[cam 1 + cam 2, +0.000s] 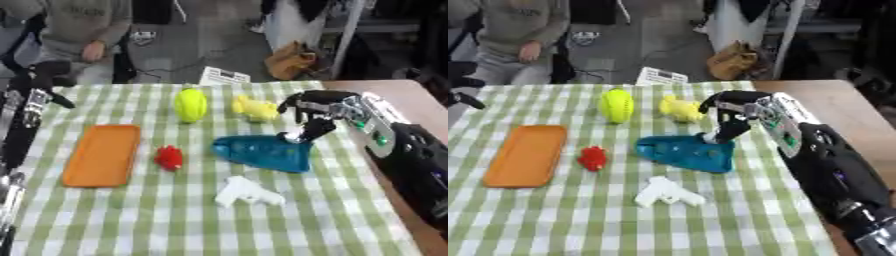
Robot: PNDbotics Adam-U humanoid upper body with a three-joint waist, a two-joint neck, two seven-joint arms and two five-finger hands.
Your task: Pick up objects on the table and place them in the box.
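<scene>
On the checked cloth lie a yellow-green oval ball (pixel 191 104), a small yellow toy (pixel 254 108), a small red thing (pixel 169 157), a flat teal piece (pixel 262 152) and a white angular piece (pixel 246 192). A shallow orange box (pixel 101 155) sits at the left. My right hand (pixel 325 107) comes in from the right and hovers over the teal piece's far right end. It is open, fingers bent downward beside the yellow toy, and its thumb tip (pixel 302 134) touches the teal piece. My left hand (pixel 48 75) is a dark shape at the table's far left edge.
The bare wooden table (pixel 398 95) shows to the right of the cloth. A white card (pixel 224 76) lies at the far edge. A seated person and a brown bag (pixel 290 61) are beyond the table. My left forearm (pixel 24 125) runs along the left border.
</scene>
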